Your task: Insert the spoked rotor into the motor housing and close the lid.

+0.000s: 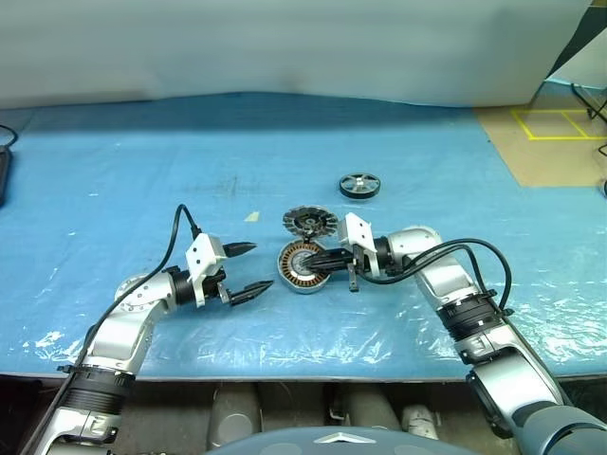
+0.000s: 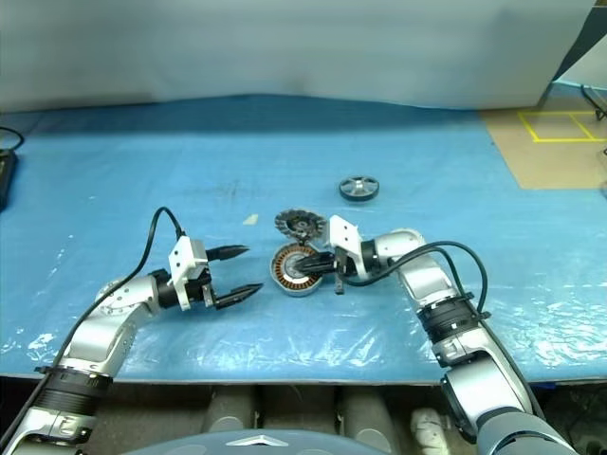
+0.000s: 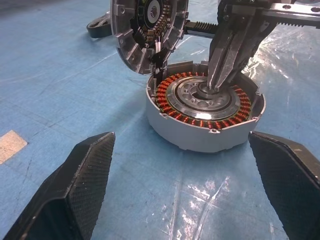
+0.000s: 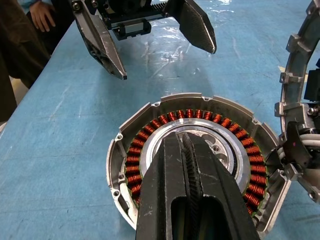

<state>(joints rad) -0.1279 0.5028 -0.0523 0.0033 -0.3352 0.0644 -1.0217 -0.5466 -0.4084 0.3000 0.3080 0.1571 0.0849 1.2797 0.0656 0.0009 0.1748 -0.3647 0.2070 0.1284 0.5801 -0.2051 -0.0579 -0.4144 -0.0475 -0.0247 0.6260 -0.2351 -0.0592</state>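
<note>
Right now we see the motor housing (image 1: pixel 302 265) lying open on the blue sheet (image 1: pixel 142 190) that covers the table (image 1: pixel 545 152), about midway between its left and right edges and nearer the front edge than the back. Its ring of copper-coloured windings (image 4: pixel 150 127) and silver centre (image 3: pixel 202 97) face up. The lid (image 1: pixel 310 224) stands swung up on the far side of the housing, joined to its rim, with the ribbed inner face and dark centre turned toward us. Our right hand (image 1: pixel 318 260) reaches in from the right with its two black fingers (image 4: pixel 187 185) pressed together, nothing between them, and their tips sit over the silver centre of the housing; in the left wrist view they appear to touch it. Our left hand (image 1: pixel 248 268) hovers just to the left of the housing, its fingers (image 3: pixel 75 190) spread wide apart and empty, pointing toward the housing without touching it. The spoked rotor (image 1: pixel 359 185) lies flat by itself farther back and to the right, well apart from the housing and from both hands. A small pale scrap (image 1: pixel 251 216) lies on the sheet behind and to the left of the lid. In the right wrist view, a person's hand (image 4: pixel 42 15) shows beyond the table's left edge.
</note>
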